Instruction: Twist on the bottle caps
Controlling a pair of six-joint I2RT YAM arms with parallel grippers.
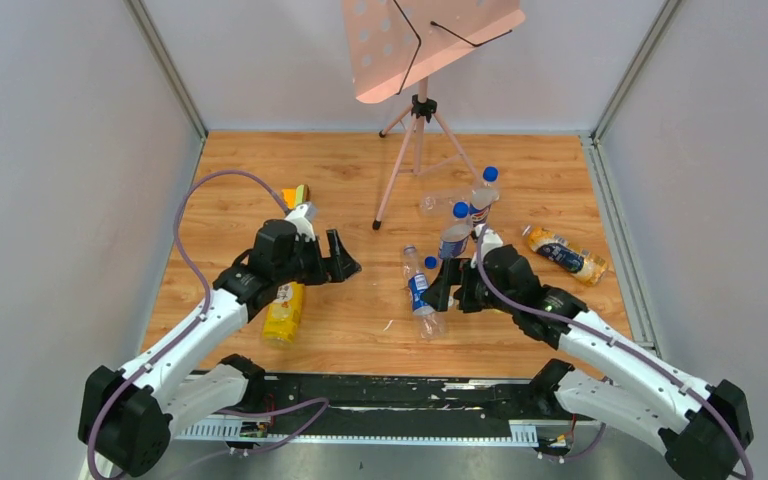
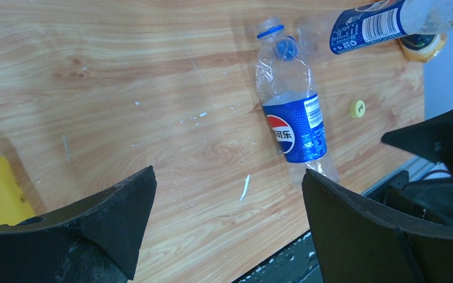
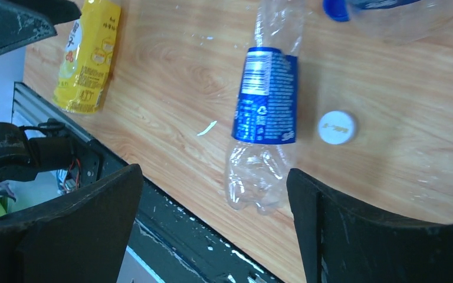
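A clear bottle with a blue label (image 1: 418, 291) lies uncapped on the wooden table; it also shows in the left wrist view (image 2: 292, 118) and the right wrist view (image 3: 265, 100). A loose blue cap (image 1: 430, 262) lies by its neck. A white cap (image 3: 337, 127) lies beside its label. A yellow cap (image 2: 357, 108) lies on the same side. A yellow bottle (image 1: 285, 310) lies under my left arm. An amber bottle (image 1: 565, 255) lies at the right. My left gripper (image 1: 345, 258) is open and empty, left of the clear bottle. My right gripper (image 1: 450, 287) is open and empty, right beside it.
Two capped clear bottles (image 1: 455, 235) (image 1: 483, 195) stand behind the lying one, and another clear bottle (image 1: 440, 200) lies near them. A pink music stand on a tripod (image 1: 415, 130) stands at the back. The table's black front rail (image 1: 380, 390) runs along the near edge.
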